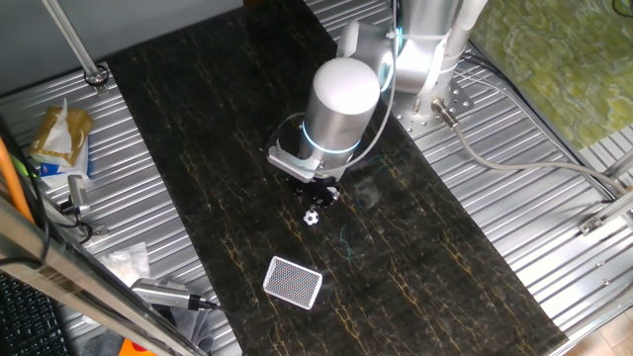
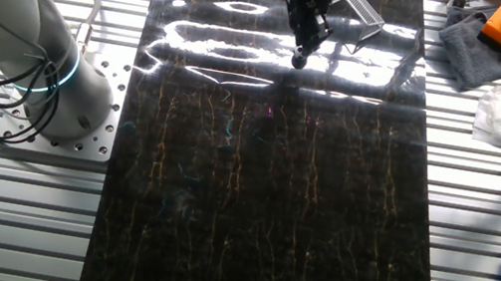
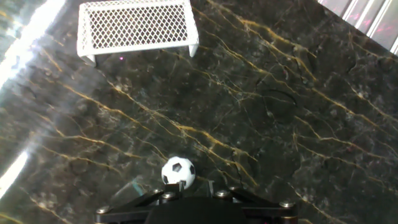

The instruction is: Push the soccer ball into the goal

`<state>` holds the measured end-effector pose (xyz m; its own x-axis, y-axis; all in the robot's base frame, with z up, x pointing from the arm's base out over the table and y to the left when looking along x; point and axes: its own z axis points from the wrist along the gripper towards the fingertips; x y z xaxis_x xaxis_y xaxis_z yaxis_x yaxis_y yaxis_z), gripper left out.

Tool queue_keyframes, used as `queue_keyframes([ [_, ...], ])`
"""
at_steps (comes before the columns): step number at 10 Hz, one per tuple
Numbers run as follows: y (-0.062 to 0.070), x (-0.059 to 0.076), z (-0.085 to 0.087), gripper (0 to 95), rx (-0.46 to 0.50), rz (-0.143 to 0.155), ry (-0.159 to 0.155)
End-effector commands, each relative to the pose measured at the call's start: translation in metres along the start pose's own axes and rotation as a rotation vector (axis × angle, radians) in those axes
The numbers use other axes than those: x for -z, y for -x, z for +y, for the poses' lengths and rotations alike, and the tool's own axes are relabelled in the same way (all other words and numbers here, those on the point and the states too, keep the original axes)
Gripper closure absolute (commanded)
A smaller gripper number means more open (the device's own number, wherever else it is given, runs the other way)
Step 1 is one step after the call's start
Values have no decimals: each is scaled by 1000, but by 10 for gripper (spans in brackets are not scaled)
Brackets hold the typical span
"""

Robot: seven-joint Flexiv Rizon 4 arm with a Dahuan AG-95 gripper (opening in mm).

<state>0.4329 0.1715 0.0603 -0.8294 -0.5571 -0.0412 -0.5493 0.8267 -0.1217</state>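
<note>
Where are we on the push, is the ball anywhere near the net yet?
Done: the gripper is low behind the soccer ball, right at its fingers' edge in the hand view. In hand: the push has barely begun, if at all. Left: bare dark marble tabletop separates the ball from the goal, which sits ahead and slightly left.

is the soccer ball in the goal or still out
Out. In the hand view the soccer ball sits on the dark tabletop right at the pincer, with bare surface between it and the goal.
</note>
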Motion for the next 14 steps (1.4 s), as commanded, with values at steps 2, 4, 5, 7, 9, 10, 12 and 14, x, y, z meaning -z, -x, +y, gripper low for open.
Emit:
queue_keyframes([
  [2,1,-9,-2,760,-2,-11,-9],
  [4,2,-14,-2,760,-1,-15,-13],
  [5,3,-16,-3,760,-1,-16,-14],
  [7,14,-16,-8,760,2,-18,-14],
  [9,31,-14,-13,760,8,-17,-13],
  [10,33,-12,-14,760,12,-17,-11],
  [12,30,-7,-13,760,22,-13,-6],
  [14,24,-7,-10,760,16,-13,-2],
])
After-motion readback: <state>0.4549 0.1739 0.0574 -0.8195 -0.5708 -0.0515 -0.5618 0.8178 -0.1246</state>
